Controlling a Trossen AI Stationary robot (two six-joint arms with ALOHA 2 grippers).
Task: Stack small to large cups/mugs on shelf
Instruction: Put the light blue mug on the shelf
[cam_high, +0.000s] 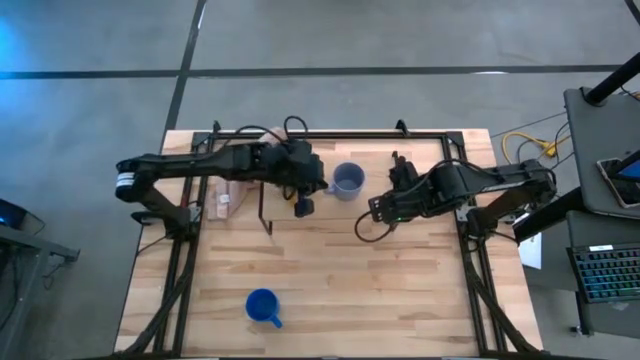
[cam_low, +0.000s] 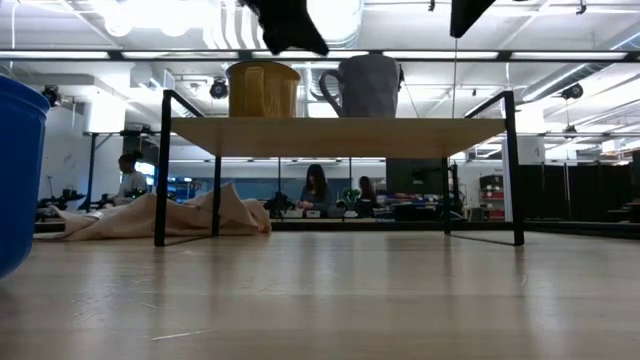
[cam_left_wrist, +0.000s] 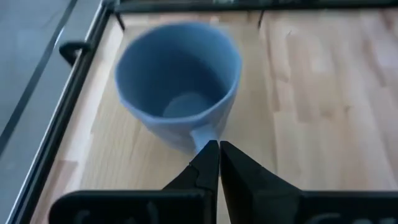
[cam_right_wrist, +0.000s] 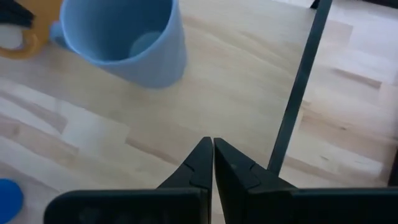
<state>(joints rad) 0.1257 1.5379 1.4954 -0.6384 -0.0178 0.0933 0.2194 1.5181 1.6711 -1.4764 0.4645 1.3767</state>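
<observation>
The shelf (cam_low: 340, 135) stands at the far side of the table. On its plank stand the yellow mug (cam_low: 262, 88) and, to its right, the pale grey-blue mug (cam_high: 348, 180), both upright on their bases. The bright blue mug (cam_high: 262, 305) stands on the tabletop near the front edge. My left gripper (cam_left_wrist: 219, 148) is shut just above the grey-blue mug's handle (cam_left_wrist: 202, 134); the low view shows it (cam_low: 290, 25) clear above the mugs. My right gripper (cam_right_wrist: 212, 146) is shut and empty, over the plank to the right of the grey-blue mug (cam_right_wrist: 124, 37).
A pink cloth (cam_low: 170, 215) lies on the table under and to the left of the shelf. The shelf's black wire legs (cam_low: 515, 170) stand at its corners. People sit in the room beyond the table. Bare tabletop lies between the shelf and the blue mug.
</observation>
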